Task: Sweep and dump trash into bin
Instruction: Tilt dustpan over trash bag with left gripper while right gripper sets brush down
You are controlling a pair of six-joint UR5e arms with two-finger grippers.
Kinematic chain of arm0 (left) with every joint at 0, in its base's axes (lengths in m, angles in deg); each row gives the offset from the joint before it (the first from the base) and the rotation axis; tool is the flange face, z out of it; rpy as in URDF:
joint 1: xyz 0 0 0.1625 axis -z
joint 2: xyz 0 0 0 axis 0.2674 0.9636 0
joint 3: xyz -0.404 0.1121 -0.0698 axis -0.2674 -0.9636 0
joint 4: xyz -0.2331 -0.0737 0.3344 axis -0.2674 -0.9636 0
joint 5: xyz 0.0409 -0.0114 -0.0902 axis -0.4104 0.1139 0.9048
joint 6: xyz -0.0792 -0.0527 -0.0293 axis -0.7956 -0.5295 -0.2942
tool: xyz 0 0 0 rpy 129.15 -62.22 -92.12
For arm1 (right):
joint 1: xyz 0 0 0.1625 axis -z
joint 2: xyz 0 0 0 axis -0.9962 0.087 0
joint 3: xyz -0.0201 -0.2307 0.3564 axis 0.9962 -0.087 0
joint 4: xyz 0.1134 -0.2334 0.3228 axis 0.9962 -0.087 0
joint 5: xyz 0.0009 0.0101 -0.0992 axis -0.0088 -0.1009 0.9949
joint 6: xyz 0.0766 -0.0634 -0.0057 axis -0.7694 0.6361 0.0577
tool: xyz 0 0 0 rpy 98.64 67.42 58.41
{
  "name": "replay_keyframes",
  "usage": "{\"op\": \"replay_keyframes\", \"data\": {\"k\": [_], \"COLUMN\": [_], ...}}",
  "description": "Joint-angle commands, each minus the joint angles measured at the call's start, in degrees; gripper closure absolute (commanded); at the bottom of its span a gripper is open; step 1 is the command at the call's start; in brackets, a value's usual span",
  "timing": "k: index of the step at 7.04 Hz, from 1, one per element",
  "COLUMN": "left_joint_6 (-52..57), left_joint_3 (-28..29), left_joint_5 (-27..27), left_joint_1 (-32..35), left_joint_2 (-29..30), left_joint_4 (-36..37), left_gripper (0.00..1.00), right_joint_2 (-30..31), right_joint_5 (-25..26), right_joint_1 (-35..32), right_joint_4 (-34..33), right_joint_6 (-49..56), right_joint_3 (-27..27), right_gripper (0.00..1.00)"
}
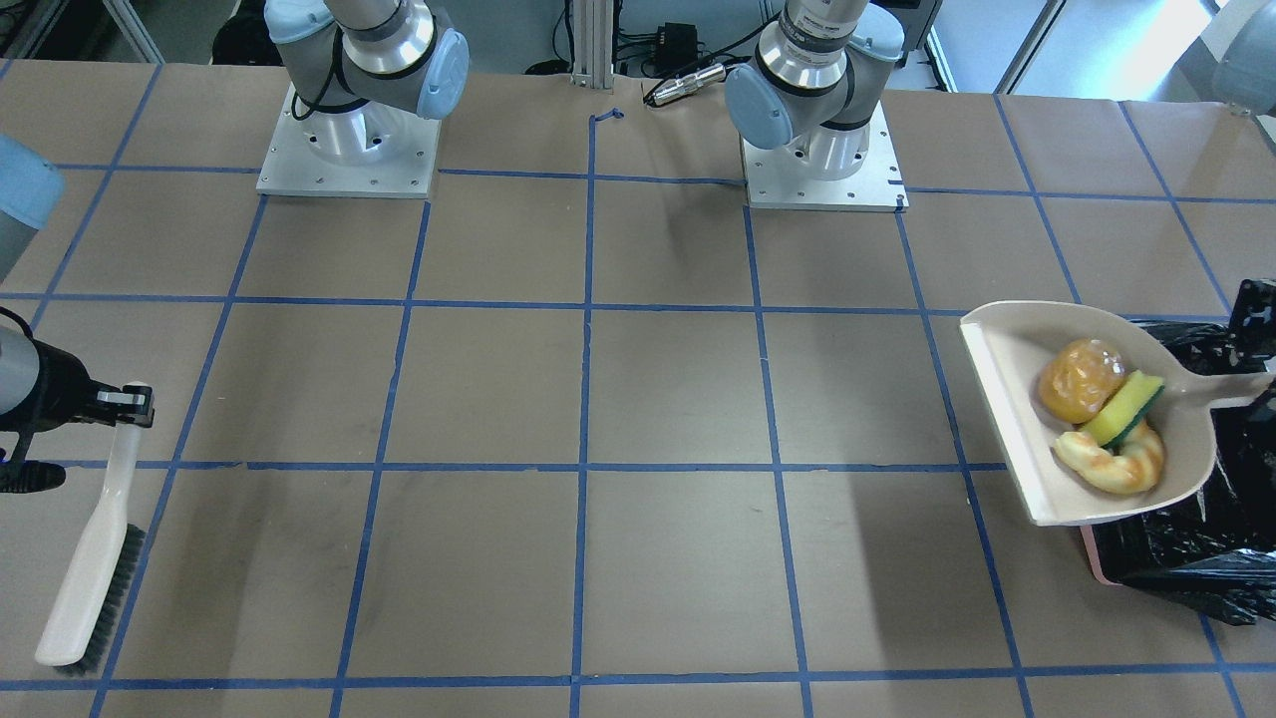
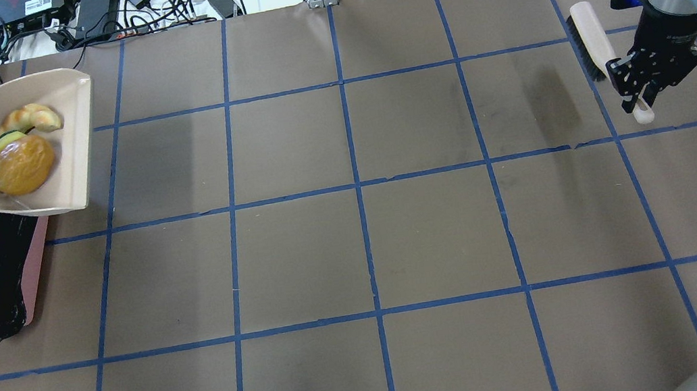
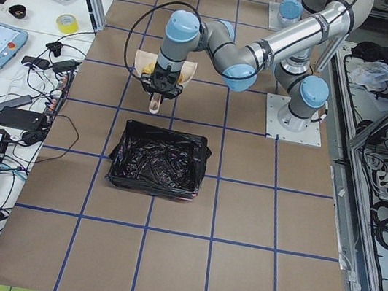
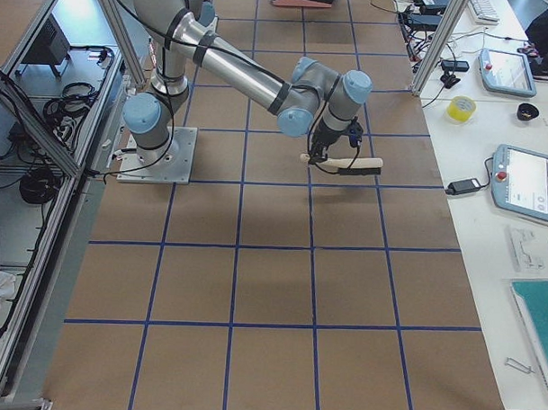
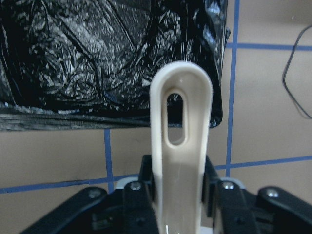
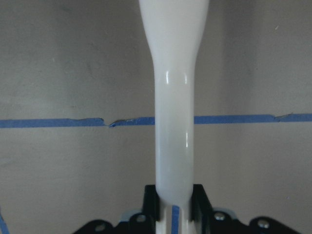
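Now, closest to your side of the table (image 1: 658, 558) is the brush (image 1: 95, 558). It lies at a slant, head toward you and dark bristles along one edge. You cannot tell from these views whether the bristles touch the paper. The right gripper (image 1: 125, 399) is clamped on the far part of its white handle, a fingertip pressed on each side.

Across the table from it, at the other end, sits the bin (image 1: 1186, 538). Its black bag is crinkled, and a strip of pink wall shows at the corner nearest you. The pan (image 1: 997, 399) is just past that corner, and from your side its back edge overlaps the bag.

All the trash is in the pan and none of it is in the bin. The crescent (image 1: 1112, 461) is nearest you, the wedge (image 1: 1124, 407) leans on it, and the lump (image 1: 1080, 379) is behind, touching the wedge. The left gripper (image 5: 179, 187) is pinched tight on the pan's handle, whose slotted end points over the bag.

Farthest from you, the two arm bases (image 1: 349, 150) stand side by side on the blue tape (image 1: 588, 469) grid.
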State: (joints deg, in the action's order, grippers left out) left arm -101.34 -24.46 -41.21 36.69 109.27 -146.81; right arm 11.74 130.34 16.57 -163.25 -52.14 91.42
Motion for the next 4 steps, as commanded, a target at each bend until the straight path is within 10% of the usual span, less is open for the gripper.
{"op": "replay_keyframes", "data": {"k": [1,4], "left_joint_6": [12.21,30.67], "left_joint_3": [3.54,7.34], "left_joint_5": [0.27,3.35], "left_joint_1": [-7.6,-13.52], "left_joint_2": [2.82,8.27], "left_joint_4": [0.96,8.47], "left_gripper": [1.0,1.0], "right_joint_2": [-3.4,-3.07], "right_joint_5": [-0.43,-2.44], "right_joint_1": [1.37,1.37], "right_joint_4": [-1.06,0.61], "right_joint_6": [1.95,-1.04], "right_joint_3": [-0.1,0.07], "right_gripper": [1.0,1.0]}}
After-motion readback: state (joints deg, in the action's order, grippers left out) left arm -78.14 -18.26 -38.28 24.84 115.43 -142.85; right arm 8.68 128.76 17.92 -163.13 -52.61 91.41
